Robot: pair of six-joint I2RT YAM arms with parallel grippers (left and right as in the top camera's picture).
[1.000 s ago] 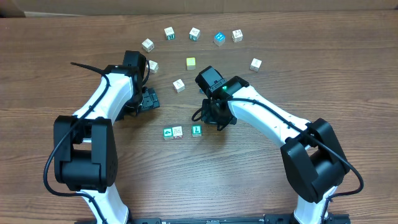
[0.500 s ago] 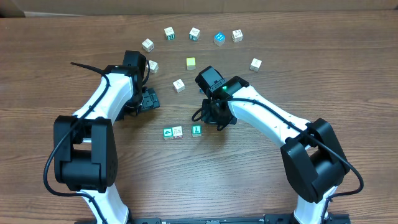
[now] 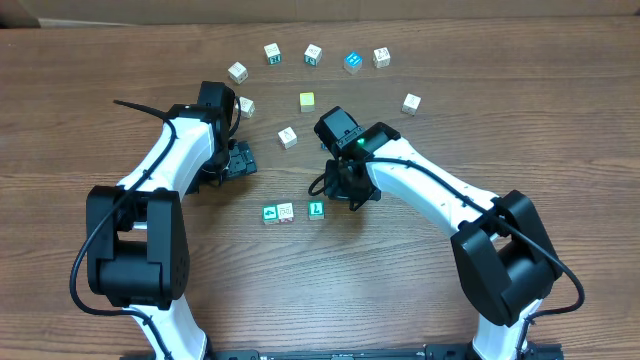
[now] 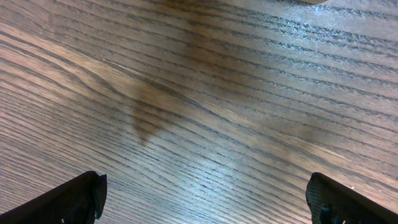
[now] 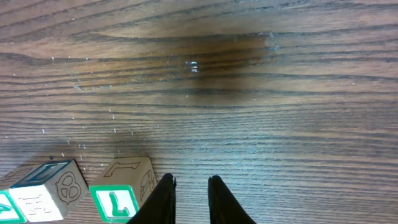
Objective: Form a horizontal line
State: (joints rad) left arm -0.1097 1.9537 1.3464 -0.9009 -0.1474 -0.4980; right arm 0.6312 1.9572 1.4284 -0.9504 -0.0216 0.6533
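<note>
Three blocks lie in a short row in the overhead view: a green one (image 3: 269,213), a white one (image 3: 285,211) touching it, and a green L block (image 3: 316,209) a small gap to the right. My right gripper (image 3: 340,195) hangs low just right of the L block. In the right wrist view its fingers (image 5: 191,183) are almost together with nothing between them, the left finger right beside the L block (image 5: 121,190). My left gripper (image 3: 238,160) is open and empty over bare wood (image 4: 202,199).
Several loose blocks are spread across the far side: a yellow-green one (image 3: 307,101), a blue one (image 3: 353,62), white ones (image 3: 246,106) at the back (image 3: 272,53), at the right (image 3: 411,103), near the middle (image 3: 288,137) and by the left arm.
</note>
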